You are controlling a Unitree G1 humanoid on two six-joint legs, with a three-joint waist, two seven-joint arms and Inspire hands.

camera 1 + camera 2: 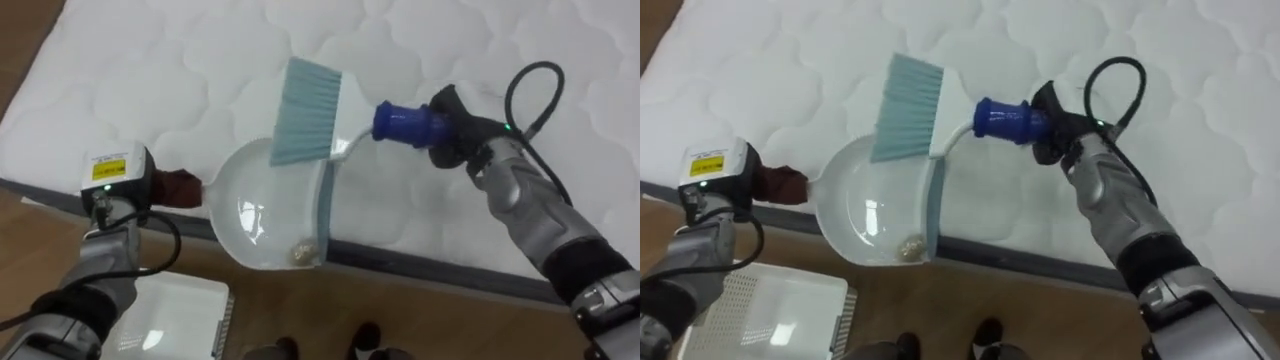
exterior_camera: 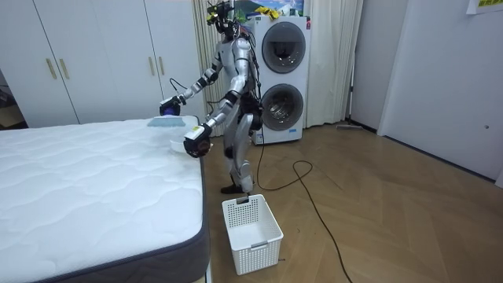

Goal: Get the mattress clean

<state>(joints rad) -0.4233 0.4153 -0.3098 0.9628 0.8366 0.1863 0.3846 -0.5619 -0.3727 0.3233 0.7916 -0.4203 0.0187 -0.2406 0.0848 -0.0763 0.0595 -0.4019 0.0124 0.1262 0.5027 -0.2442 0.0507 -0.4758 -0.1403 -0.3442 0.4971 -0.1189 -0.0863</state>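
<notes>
Plastic basket [image 1: 180, 315] on the floor, 7 o'clock. Left hand [image 1: 118, 178] closed on dustpan [image 1: 265, 215] handle at mattress [image 1: 150, 80] edge, debris bit [image 1: 297, 255] inside. Right hand [image 1: 455, 130], 2 o'clock, grips brush [image 1: 310, 110], bristles over pan's far rim.

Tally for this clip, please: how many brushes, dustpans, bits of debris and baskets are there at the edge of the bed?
brush: 1
dustpan: 1
bit of debris, lying in the dustpan: 1
basket, on the floor: 1
Total: 4
</notes>
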